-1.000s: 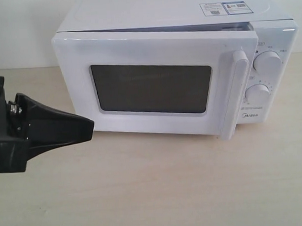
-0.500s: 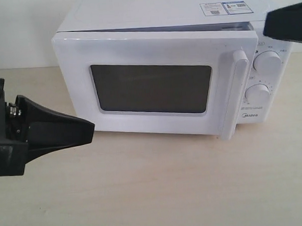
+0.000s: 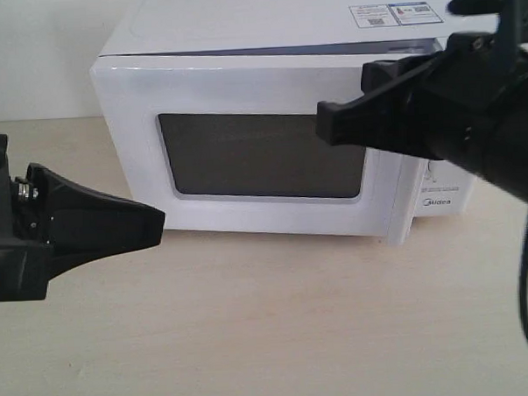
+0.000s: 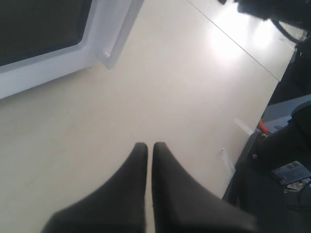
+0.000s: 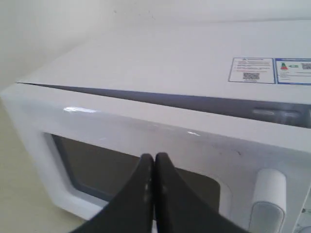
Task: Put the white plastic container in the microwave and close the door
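White mesh-windowed door (image 3: 241,85) of white boxy microwave (image 3: 239,28) is found slightly ajar. The white plastic container is not seen. Black right gripper (image 3: 325,125), at the door, and black left gripper (image 3: 158,224), over the pale worktop's (image 3: 296,337) left edge, are pinched together, empty. Final push is judged outstanding.

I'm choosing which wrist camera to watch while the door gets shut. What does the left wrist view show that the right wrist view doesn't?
Only the left wrist view: the bare table, the lower end of the handle and the shut left gripper.
Only the right wrist view: the top of the microwave with its stickers, the grey gap along the door's upper edge, and the shut right gripper.
Both: the door, its dark window and the handle.
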Controlling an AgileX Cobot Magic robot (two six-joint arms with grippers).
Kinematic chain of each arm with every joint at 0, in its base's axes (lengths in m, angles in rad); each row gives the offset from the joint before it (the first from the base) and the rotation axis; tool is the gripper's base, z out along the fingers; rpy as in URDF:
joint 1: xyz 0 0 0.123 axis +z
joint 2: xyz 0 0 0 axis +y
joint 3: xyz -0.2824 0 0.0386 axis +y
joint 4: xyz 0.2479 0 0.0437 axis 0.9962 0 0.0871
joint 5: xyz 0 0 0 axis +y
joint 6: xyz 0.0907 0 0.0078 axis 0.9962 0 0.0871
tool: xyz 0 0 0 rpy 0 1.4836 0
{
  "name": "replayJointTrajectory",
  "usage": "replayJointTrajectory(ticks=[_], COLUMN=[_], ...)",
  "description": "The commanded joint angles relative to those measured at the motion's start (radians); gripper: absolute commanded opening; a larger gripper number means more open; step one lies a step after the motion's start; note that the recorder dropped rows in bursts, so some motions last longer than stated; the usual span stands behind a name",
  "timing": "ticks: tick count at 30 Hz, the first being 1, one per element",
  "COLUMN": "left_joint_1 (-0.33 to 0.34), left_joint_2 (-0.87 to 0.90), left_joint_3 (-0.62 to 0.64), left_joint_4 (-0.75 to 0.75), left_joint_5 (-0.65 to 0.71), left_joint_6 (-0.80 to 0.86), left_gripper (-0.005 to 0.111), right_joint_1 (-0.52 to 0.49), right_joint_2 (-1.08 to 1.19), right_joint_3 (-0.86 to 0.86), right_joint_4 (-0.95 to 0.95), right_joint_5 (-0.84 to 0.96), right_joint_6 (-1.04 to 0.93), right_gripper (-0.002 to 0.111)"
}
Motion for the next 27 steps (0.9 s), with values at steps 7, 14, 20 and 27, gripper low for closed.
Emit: replayJointTrajectory(ticks=[7,14,20,27], left_joint_1=[-0.005,-0.005,-0.005,-0.005], left_joint_2=[-0.010,-0.010,-0.010,-0.010], left_joint_3=[0.005,0.005,0.005,0.005], left_joint_4=[-0.006,-0.006,-0.006,0.001], left_joint_5=[-0.020,-0.020,-0.020,-0.020], left_joint_6=[-0.007,-0.007,-0.007,-0.003], left_gripper=[0.004,0.004,0.004,0.004], right_joint_1=[0.015,0.015,0.013,0.013], right_joint_2=[0.241,0.325,0.399,0.463], right_joint_3=[0.003,-0.047,-0.096,-0.150], right_joint_4=[-0.116,-0.151,-0.134,-0.129], right_joint_5=[-0.226,-0.307,-0.360,-0.372], right_joint_6=[0.205,0.213,0.210,0.149], right_gripper=[0.000,0.000,0.000,0.000])
